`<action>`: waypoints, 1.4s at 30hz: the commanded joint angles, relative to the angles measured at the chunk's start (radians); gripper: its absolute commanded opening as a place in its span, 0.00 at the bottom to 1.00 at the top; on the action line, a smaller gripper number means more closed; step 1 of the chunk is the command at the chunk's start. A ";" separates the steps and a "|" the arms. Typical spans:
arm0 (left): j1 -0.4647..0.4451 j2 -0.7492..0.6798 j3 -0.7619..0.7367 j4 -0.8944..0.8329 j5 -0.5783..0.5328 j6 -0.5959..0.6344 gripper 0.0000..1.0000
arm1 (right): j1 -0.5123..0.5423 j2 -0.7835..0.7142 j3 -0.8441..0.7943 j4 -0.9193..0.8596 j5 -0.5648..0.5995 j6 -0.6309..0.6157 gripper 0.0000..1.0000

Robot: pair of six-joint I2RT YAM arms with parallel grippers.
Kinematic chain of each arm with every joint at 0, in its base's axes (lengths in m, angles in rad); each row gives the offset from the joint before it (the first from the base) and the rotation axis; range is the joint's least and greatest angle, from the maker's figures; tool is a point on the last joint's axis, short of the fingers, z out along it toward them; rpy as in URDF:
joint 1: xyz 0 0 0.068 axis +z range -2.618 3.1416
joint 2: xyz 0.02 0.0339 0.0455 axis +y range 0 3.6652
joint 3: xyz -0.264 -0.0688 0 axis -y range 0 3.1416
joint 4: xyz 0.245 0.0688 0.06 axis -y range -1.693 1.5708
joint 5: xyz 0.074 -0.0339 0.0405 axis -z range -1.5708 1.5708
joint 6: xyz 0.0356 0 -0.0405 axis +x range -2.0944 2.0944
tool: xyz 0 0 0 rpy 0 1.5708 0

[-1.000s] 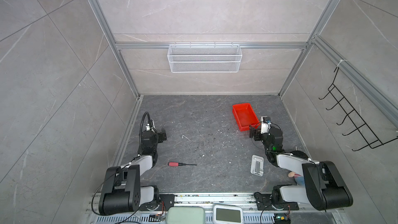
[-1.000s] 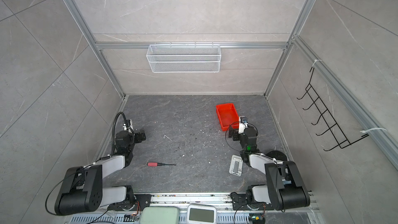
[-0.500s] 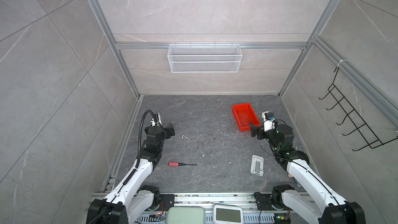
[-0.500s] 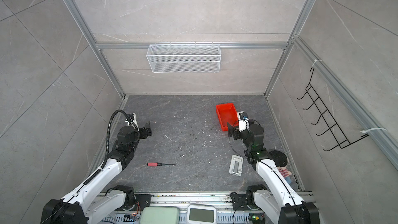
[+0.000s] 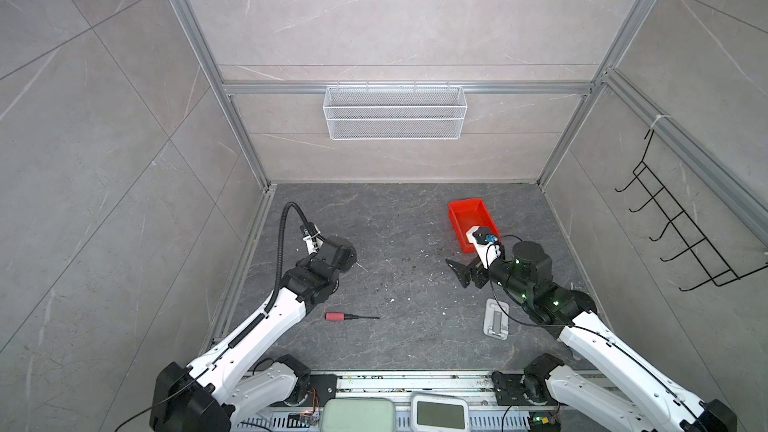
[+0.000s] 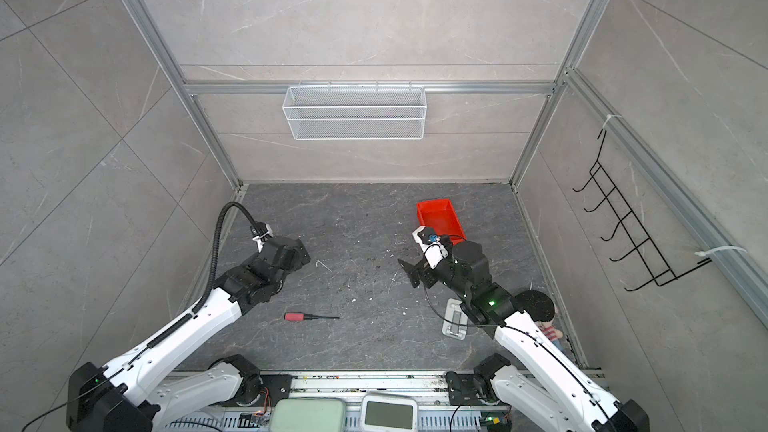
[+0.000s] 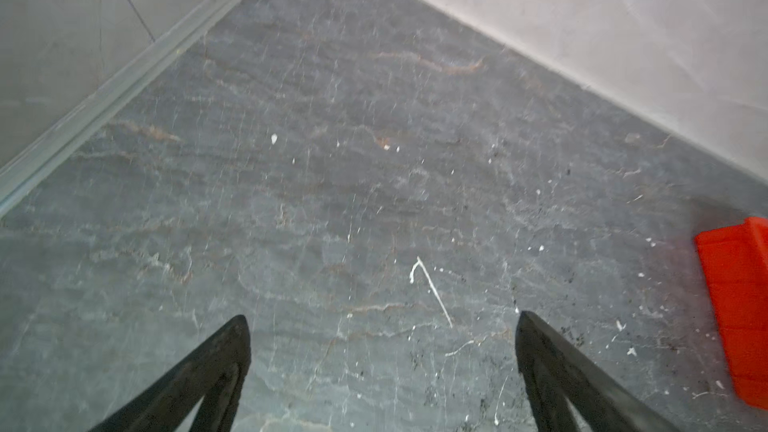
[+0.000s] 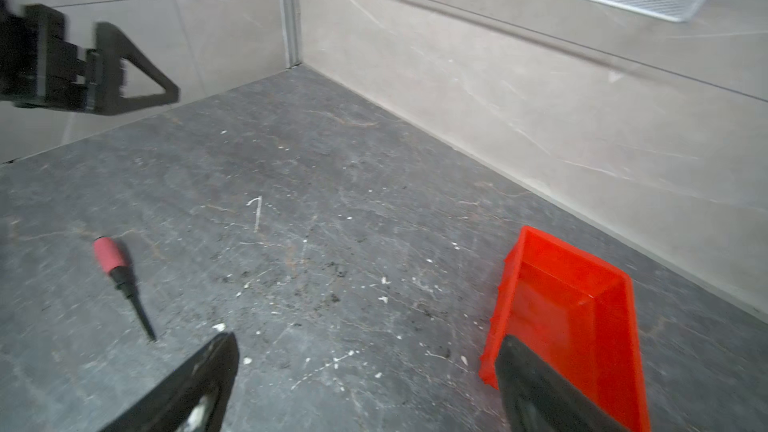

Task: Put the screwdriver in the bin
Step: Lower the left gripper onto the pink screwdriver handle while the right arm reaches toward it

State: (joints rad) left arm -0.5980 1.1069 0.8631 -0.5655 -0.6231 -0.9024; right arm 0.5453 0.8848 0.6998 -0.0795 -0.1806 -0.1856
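Left gripper [image 7: 380, 322] and right gripper [image 8: 368, 340] spread wide, empty.
Screwdriver [image 5: 351, 317] near left gripper, untouched; bin [image 5: 467, 218] near right gripper.

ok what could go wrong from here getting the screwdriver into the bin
1. The screwdriver lies flat and has a thin shaft: a pinch there may slip or roll it.
2. It lies nearer the open left hand, but the bin sits over by the right hand, so a long reach or a handover could drop it.
3. The right hand hangs close to the bin and might nudge it.
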 commanded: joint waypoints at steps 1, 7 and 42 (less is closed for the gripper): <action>-0.013 0.067 0.072 -0.276 -0.018 -0.311 1.00 | 0.078 0.046 0.062 -0.043 0.013 -0.049 0.99; -0.013 0.181 0.146 -0.443 0.111 -0.536 1.00 | 0.231 0.138 0.131 -0.052 0.036 -0.095 0.99; 0.088 0.441 -0.053 -0.186 0.513 -1.078 0.78 | 0.404 0.310 0.236 -0.164 -0.107 -0.199 0.99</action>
State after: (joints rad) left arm -0.5240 1.5181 0.7940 -0.7425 -0.1307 -1.9930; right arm 0.9421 1.1770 0.8845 -0.1680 -0.1806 -0.3305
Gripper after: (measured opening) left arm 0.793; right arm 0.990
